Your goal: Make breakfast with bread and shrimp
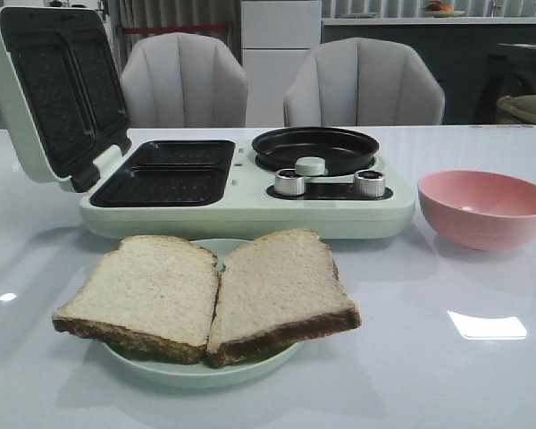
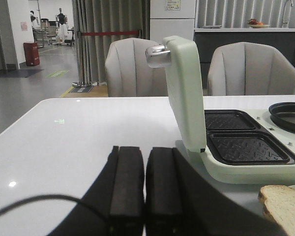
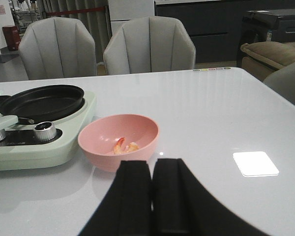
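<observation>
Two square slices of bread (image 1: 210,299) lie flat and side by side on a pale green round plate (image 1: 201,371) at the 6 o'clock edge of the glossy white desk (image 1: 482,384) in the front view, their dark brown crusts toward the camera and their pale, porous tops facing up; the left slice's far edge tilts toward 1 o'clock, the right slice's toward 11 o'clock, and their inner edges touch along a seam running roughly 12 to 6. Beyond the plate, at 12 o'clock, sits a mint-green breakfast maker (image 1: 250,210) of smooth plastic, its lid (image 1: 54,94) swung up at 10 o'clock to show black waffle-textured plates (image 1: 165,172) divided into two rectangular wells, and a shallow round black pan (image 1: 315,147) above two ribbed metal knobs (image 1: 290,182). At 3 o'clock of the maker stands a matte pink bowl (image 1: 485,208), rounded and smooth; in the right wrist view the shrimp (image 3: 125,146), small curled orange-pink and white pieces, rest on its bottom, too small to tell which way they point. The left pincer (image 2: 145,187) hovers over bare desk just beside the maker's raised lid, its black rectangular pads slightly apart with nothing between them. The right pincer (image 3: 152,196) sits near the bowl, likewise slightly open and empty.
</observation>
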`<state>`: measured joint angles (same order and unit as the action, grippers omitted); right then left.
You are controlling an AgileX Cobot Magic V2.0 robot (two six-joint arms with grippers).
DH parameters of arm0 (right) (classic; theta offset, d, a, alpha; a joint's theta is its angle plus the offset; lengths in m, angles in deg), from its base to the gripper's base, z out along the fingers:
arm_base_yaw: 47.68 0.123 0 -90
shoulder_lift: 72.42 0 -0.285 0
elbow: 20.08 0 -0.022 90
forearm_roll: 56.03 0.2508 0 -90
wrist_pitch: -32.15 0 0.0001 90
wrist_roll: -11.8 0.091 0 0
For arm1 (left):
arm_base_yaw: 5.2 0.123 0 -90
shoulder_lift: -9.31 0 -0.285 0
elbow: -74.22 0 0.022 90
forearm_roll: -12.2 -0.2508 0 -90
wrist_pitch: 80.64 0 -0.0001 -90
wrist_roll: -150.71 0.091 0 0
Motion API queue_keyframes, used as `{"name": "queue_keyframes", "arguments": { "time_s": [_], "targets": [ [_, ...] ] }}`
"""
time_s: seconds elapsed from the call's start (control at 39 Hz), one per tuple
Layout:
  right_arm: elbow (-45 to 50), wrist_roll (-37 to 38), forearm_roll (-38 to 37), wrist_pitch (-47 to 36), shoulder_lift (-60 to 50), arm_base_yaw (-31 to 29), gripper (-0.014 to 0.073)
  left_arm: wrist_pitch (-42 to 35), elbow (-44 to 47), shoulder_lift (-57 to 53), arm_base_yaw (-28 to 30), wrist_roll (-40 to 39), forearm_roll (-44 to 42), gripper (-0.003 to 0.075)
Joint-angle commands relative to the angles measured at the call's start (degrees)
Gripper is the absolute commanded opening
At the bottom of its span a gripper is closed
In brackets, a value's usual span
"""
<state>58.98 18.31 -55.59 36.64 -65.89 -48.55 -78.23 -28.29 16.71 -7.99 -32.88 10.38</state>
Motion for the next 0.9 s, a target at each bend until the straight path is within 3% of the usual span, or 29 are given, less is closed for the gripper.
{"name": "queue_keyframes", "arguments": {
  "time_s": [0.0,0.69,0.87],
  "targets": [
    [-1.3,-0.2,-0.4,-5.2,-0.5,-0.3,0.0152,-4.4,1.3,-0.9,-0.4,0.0,0.5,0.0113],
    [-1.3,-0.2,-0.4,-5.2,-0.5,-0.3,0.0152,-4.4,1.3,-0.9,-0.4,0.0,0.5,0.0113],
    [-1.3,-0.2,-0.4,-5.2,-0.5,-0.3,0.0152,-7.5,1.3,-0.9,-0.4,0.0,0.3,0.0113]
  ]
}}
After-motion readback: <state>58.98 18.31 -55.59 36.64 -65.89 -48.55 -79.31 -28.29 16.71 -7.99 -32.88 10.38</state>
